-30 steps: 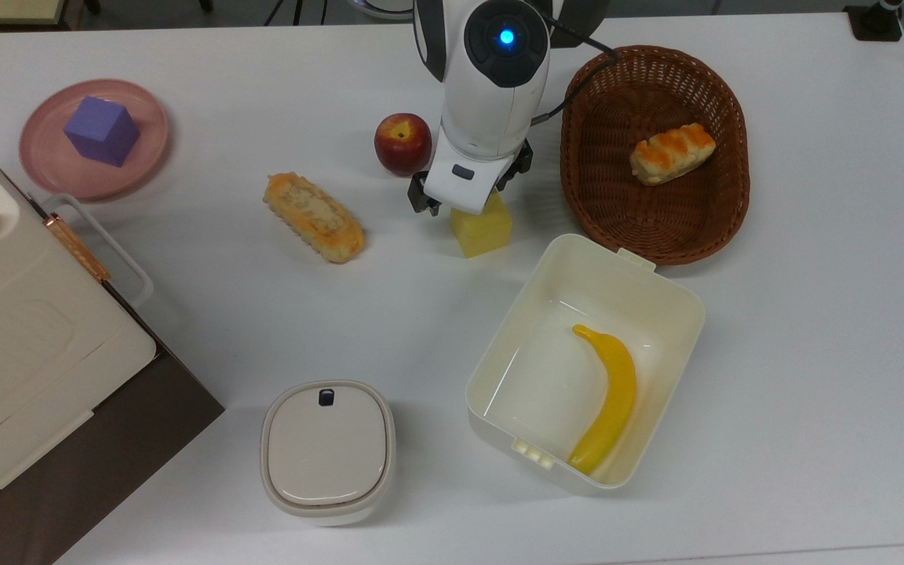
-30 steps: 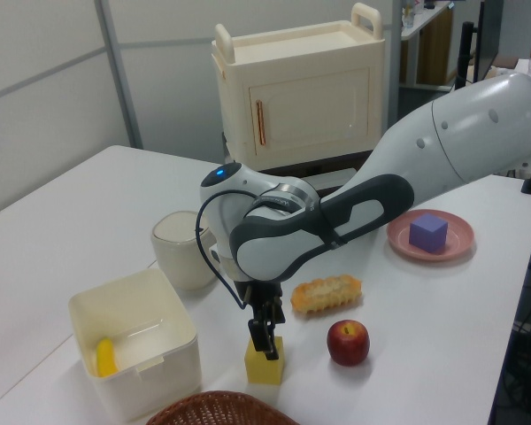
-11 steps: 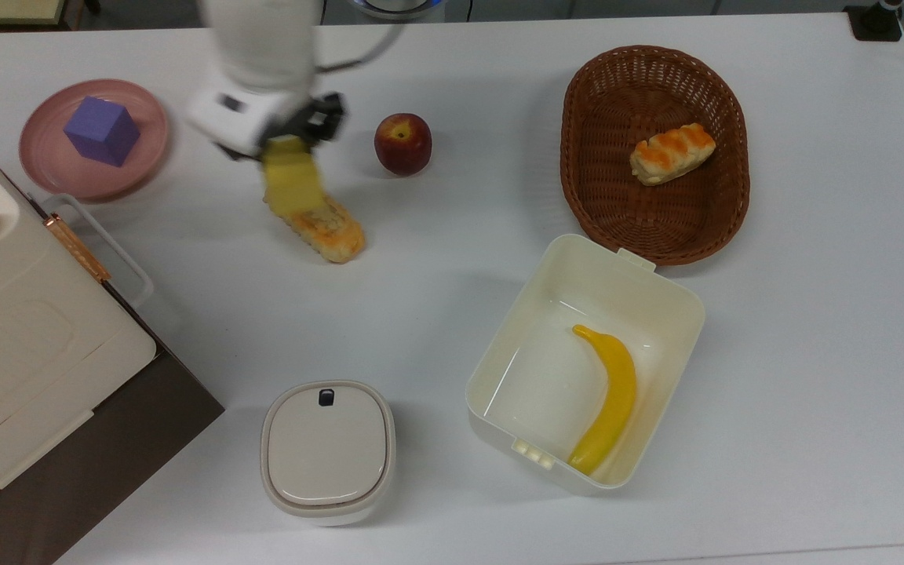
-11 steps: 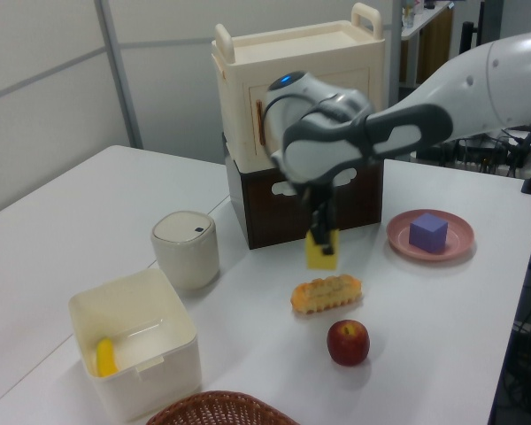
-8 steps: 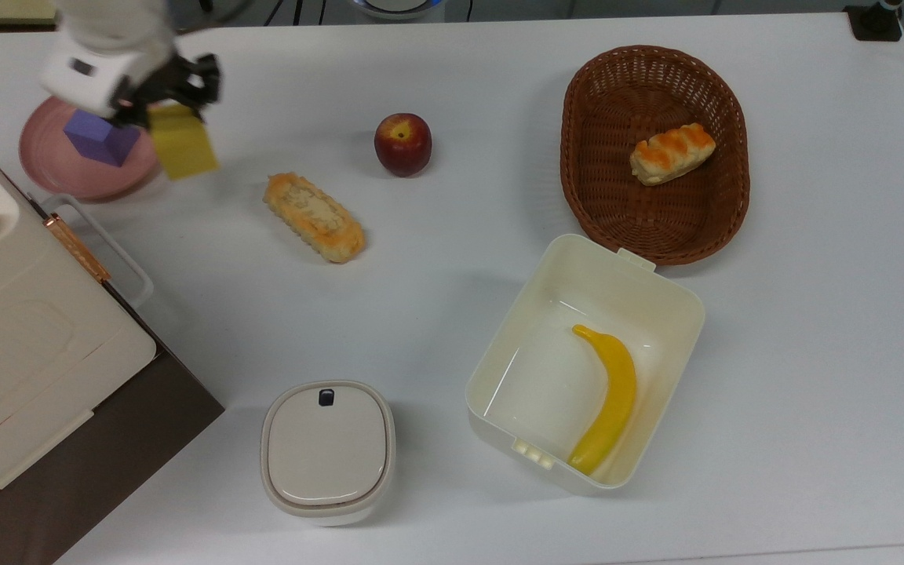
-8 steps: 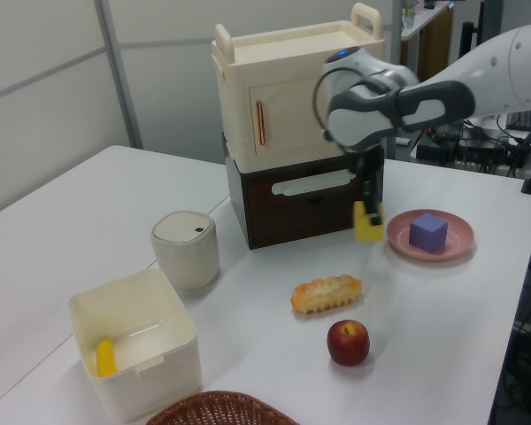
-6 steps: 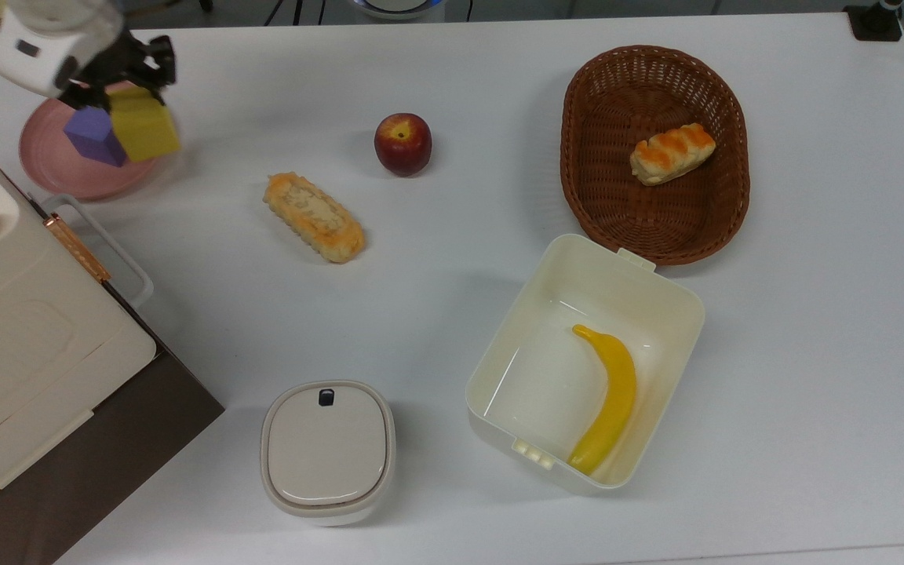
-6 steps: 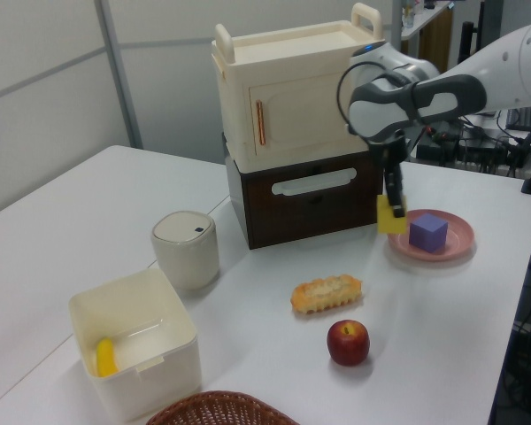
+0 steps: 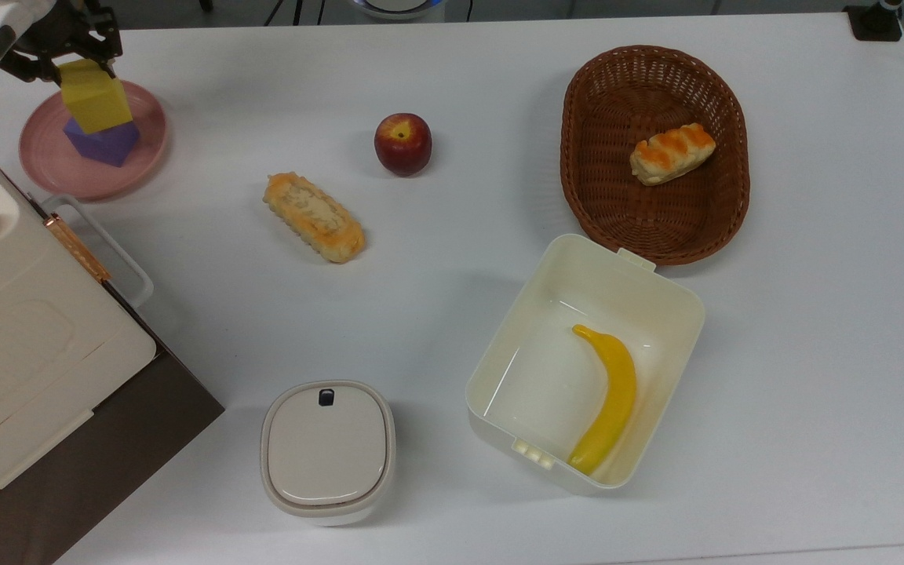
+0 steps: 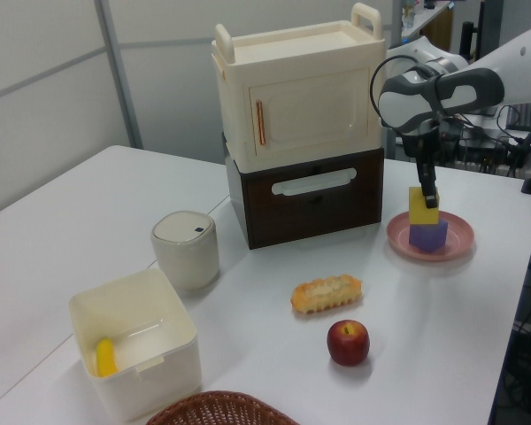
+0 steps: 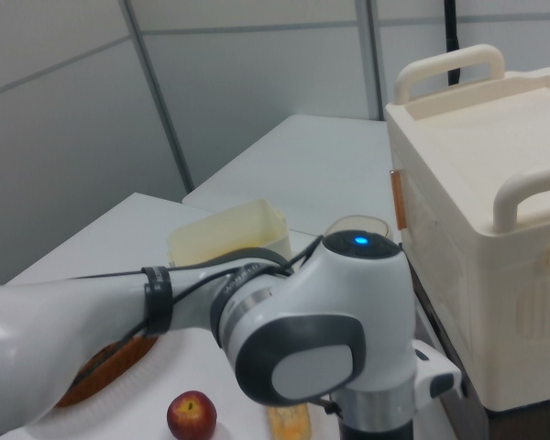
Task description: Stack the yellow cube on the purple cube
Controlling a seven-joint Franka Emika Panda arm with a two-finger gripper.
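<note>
The top view looks straight down on the white table [image 9: 452, 94]. The left view stands low and farther off, sharing the apple [image 9: 402, 143] at its 5 o'clock. The right view sits close behind the arm [image 11: 312, 339].

A pale yellow cube [image 9: 95, 105] sits over a violet purple cube [image 9: 107, 143] on a pink plate [image 9: 146, 149]. The worktop [image 9: 452, 196] is white. The apple [image 9: 402, 143] is dark red with a yellow patch. A brown woven basket [image 9: 585, 173] holds an orange-striped bread roll [image 9: 672, 152]. The banana [image 9: 607, 396] is yellow in a cream box [image 9: 660, 275].
</note>
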